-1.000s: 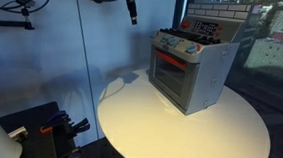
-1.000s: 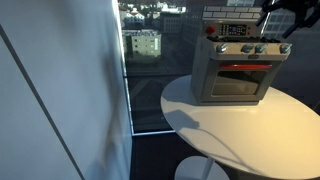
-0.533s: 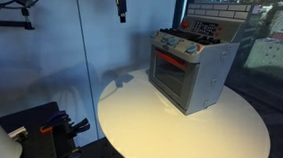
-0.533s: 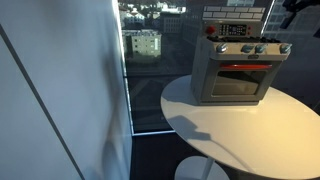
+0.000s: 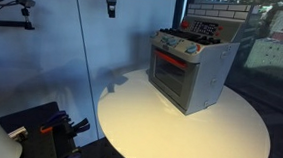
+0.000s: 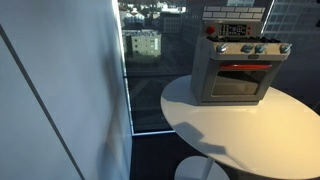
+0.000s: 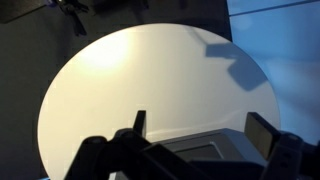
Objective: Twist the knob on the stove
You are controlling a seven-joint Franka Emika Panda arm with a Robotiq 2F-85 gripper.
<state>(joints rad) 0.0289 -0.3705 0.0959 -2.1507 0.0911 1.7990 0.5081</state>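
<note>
The stove (image 5: 190, 68) is a small silver-grey toy oven with a red-handled glass door. It stands at the far side of the round white table (image 5: 178, 137). A row of small knobs (image 5: 180, 46) runs along its front top edge. It also shows in an exterior view (image 6: 238, 72) with its knobs (image 6: 250, 49). My gripper (image 5: 111, 1) hangs high at the top of the view, well away from the stove. In the wrist view the gripper (image 7: 200, 126) is open and empty, high above the table, with the grey stove front (image 7: 195, 152) at the bottom edge.
A glass window with city buildings (image 6: 145, 45) lies behind the table. Black equipment (image 5: 40, 127) sits on the floor beside the table. A blue wall panel (image 5: 42, 62) and hanging cables (image 5: 17, 0) are near the gripper.
My gripper has risen and moved away from the stove, towards the blue wall. It has left the exterior view where it showed at the top right corner.
</note>
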